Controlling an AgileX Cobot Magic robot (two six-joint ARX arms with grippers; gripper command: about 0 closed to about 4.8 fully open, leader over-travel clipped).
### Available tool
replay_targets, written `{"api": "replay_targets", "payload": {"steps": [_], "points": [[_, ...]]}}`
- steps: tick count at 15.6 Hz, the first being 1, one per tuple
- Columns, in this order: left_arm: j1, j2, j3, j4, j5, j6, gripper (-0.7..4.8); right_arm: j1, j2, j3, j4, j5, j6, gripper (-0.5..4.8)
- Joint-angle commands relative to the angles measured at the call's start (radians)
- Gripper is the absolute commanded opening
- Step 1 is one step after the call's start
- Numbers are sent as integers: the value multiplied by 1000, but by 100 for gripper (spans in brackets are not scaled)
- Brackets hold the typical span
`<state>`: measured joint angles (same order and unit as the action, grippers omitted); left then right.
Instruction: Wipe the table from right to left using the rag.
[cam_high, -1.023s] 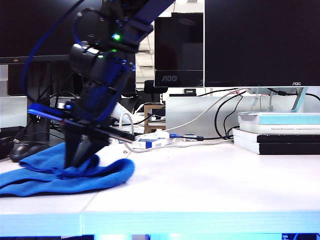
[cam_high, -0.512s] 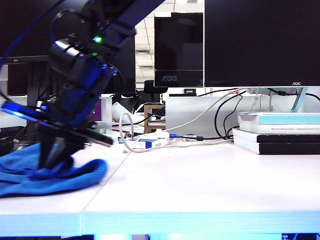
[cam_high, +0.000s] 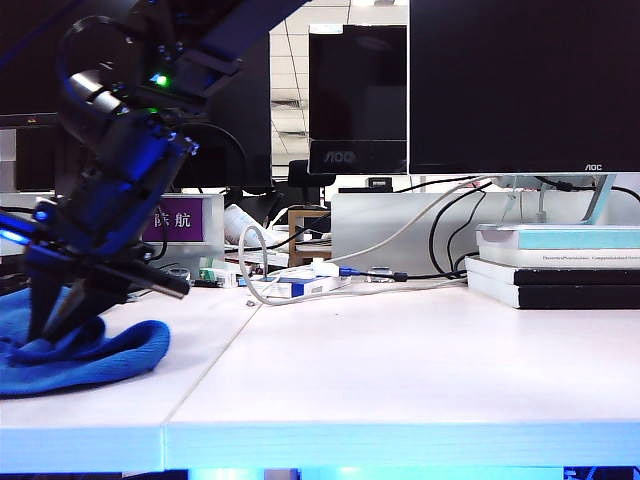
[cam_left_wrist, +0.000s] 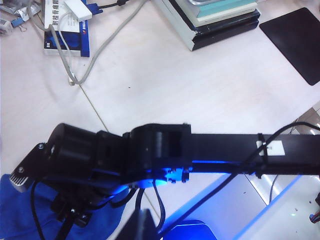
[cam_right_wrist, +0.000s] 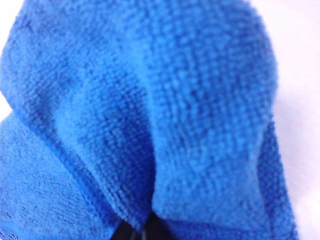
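The blue rag (cam_high: 90, 355) lies bunched on the white table (cam_high: 400, 370) at the far left of the exterior view, partly cut off by the frame edge. My right gripper (cam_high: 50, 335) has reached across to that side and points down into the rag, shut on a fold. In the right wrist view the rag (cam_right_wrist: 150, 110) fills the frame, with the dark tips of the right gripper (cam_right_wrist: 142, 232) pinched into it. In the left wrist view the right arm (cam_left_wrist: 165, 150) lies over the rag (cam_left_wrist: 20, 210). Only a dark tip of my left gripper (cam_left_wrist: 142, 227) shows.
Stacked books (cam_high: 555, 265) sit at the back right under a monitor (cam_high: 520, 85). Cables and a white box (cam_high: 300, 285) lie behind the table's seam (cam_high: 205, 375). A purple sign (cam_high: 180, 220) stands behind the arm. A black mat (cam_left_wrist: 295, 40) lies past the books.
My right gripper has dragged the rag leftward across the table, from near the seam to the far left. The rag is more bunched and partly out of frame.
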<state>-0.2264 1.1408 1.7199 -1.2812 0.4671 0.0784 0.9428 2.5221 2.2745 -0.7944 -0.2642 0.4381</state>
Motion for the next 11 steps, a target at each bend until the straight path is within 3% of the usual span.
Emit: {"api": "replay_targets", "payload": {"steps": [1,6,11], "points": [[1,-3,6,-3,-53,23,-5,5,-2,1,43,-5,8,-5],[4,-2,-12,-73,-257,31,-6,6,-2,1,72,-9,25,-5],[4,-1,-214,-39,-272,30,-6,6,-2,1,71,-8,15,-5]]}}
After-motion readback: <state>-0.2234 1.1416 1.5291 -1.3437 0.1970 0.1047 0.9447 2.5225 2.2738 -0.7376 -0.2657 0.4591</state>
